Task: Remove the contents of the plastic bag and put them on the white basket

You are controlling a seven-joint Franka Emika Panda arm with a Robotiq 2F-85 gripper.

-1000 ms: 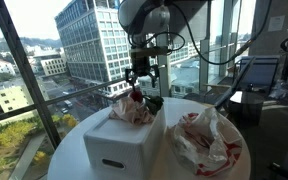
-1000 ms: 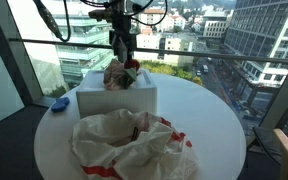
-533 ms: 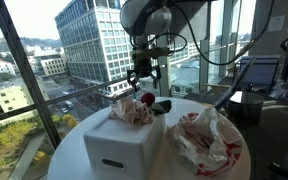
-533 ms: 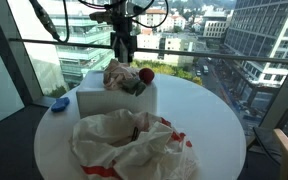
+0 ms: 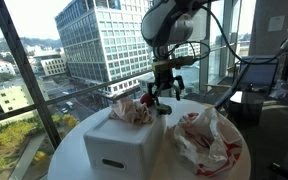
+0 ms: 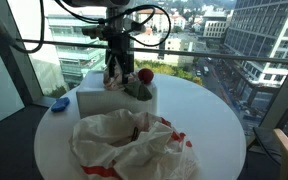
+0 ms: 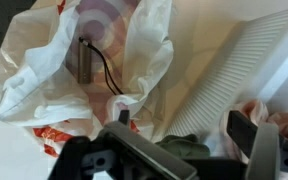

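Note:
The white basket (image 5: 122, 142) stands on the round table and also shows in the other exterior view (image 6: 104, 101) and, by its ribbed wall, in the wrist view (image 7: 234, 68). On it lie a crumpled pale item (image 5: 131, 109), a red ball (image 5: 149, 98) (image 6: 144, 76) and a dark green item (image 5: 162, 106) (image 7: 189, 148). The white and red plastic bag (image 5: 206, 140) (image 6: 134, 146) (image 7: 59, 75) lies open beside the basket. A brown item with a black cord (image 7: 85, 58) sits inside it. My gripper (image 5: 164, 92) (image 6: 119, 70) (image 7: 184, 125) is open and empty, just above the basket's edge by the green item.
A small blue object (image 6: 56, 102) lies on the table beside the basket. The round white table (image 6: 209, 120) stands against a glass wall with railings. Monitors and office gear (image 5: 259, 75) stand behind the table.
My gripper has moved from above the basket's middle toward its bag-side edge and lower. The red ball has shifted to the basket's edge next to the green item.

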